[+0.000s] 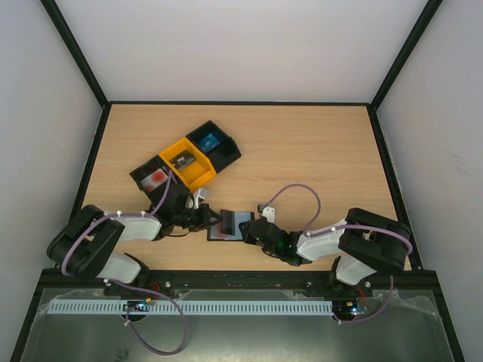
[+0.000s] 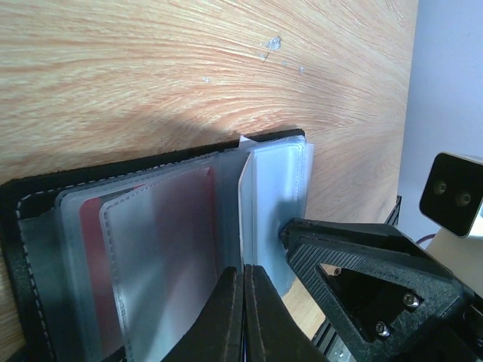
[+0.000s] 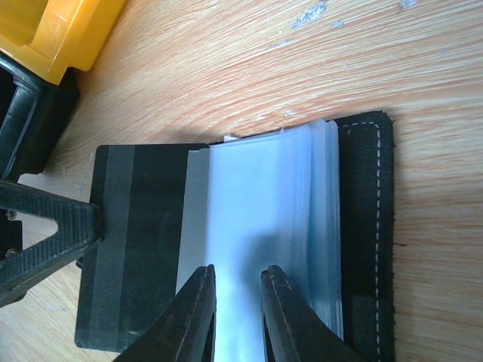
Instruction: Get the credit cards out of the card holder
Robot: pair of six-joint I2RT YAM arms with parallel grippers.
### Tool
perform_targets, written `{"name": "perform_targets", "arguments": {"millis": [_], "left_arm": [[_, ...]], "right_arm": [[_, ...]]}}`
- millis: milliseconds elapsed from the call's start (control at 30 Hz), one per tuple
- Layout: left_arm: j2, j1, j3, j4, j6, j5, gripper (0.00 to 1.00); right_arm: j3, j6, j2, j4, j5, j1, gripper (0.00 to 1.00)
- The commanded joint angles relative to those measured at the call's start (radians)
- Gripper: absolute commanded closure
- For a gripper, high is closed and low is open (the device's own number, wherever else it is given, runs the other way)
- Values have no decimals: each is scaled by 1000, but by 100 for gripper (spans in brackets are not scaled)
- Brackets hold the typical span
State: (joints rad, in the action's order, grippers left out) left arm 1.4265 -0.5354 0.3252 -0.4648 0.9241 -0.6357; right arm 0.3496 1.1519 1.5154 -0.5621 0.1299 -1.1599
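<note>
Black card holder [image 1: 229,226] spread left-right; left jaws pinch it, right jaws narrowly apart.

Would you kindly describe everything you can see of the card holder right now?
The card holder lies open and flat on the wooden table between both grippers. Its black leather-like cover has pale stitching and holds a stack of clear plastic sleeves; a red card shows inside one. The left gripper is shut on one sleeve, holding it upright. The right gripper, narrowly parted, meets the sleeve stack; whether it grips is unclear.
</note>
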Motion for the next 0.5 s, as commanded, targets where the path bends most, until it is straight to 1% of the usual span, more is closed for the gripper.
{"name": "perform_targets", "arguments": {"millis": [0,167,267,367,467], "left_arm": [[-42,16,-9,64,-25,5,97],[-91,32,-7,105,-32,5,97],[-117,38,-2,130,-39,6,97],[-143,41,3,155,-42,4,97],[-180,42,7,176,-37,-5,97]], "right_arm": [[5,-44,-23,78,23,-4,81],[3,-113,-88,106,57,-5,80],[2,-215,-145,113,83,-7,80],[-3,-373,-192,105,144,-39,80],[-24,-617,-236,35,254,-132,80]]}}
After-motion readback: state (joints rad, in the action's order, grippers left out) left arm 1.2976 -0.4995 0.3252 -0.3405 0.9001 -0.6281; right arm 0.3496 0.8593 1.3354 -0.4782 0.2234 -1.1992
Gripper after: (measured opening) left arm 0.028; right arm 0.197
